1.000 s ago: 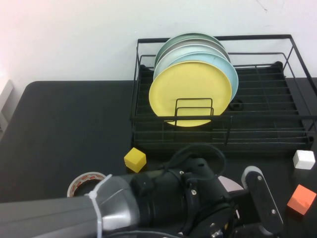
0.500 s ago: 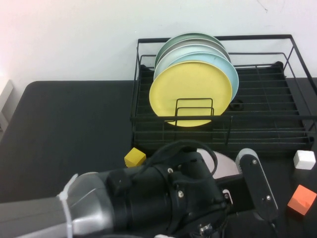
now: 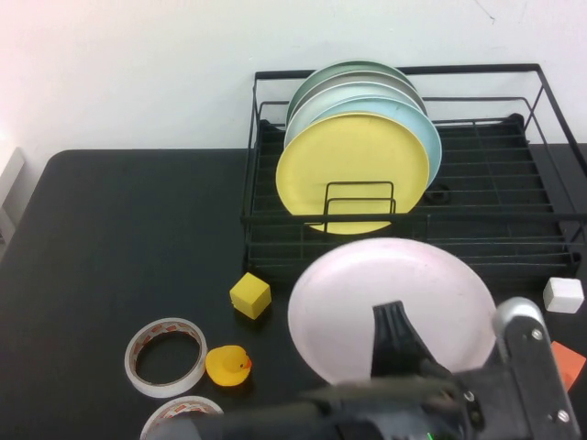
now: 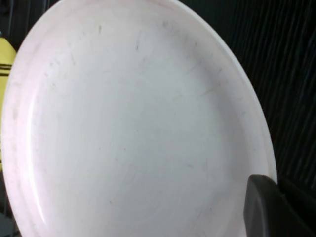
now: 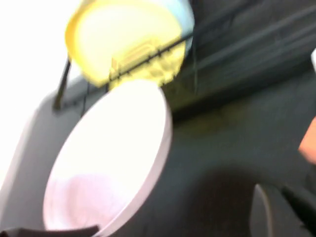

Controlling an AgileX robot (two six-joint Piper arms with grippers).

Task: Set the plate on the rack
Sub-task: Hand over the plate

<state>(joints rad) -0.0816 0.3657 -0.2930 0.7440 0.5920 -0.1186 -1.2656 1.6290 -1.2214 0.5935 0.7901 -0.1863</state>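
Note:
The pale pink-white plate point(image 3: 394, 284) is held off the table, tilted up on its edge just in front of the black wire rack point(image 3: 495, 215). My left gripper point(image 3: 396, 353) is at the bottom of the high view, shut on the plate's lower rim, with a black finger point(image 3: 394, 335) across its face. The left wrist view is filled by the plate point(image 4: 133, 123), with one finger point(image 4: 271, 210) on its rim. My right gripper point(image 5: 279, 215) is raised at the front right and apart from the plate point(image 5: 108, 163).
The rack holds several upright plates at its left, a yellow one point(image 3: 353, 170) in front and a light blue one point(image 3: 429, 137) behind it. On the table are a yellow cube point(image 3: 249, 295), a rubber duck point(image 3: 227, 365), two tape rolls point(image 3: 165, 356), a white block point(image 3: 562, 294) and an orange block point(image 3: 569, 362).
The left arm, which filled the front of the high view, has risen. The plate has come up from the table and now stands tilted before the rack.

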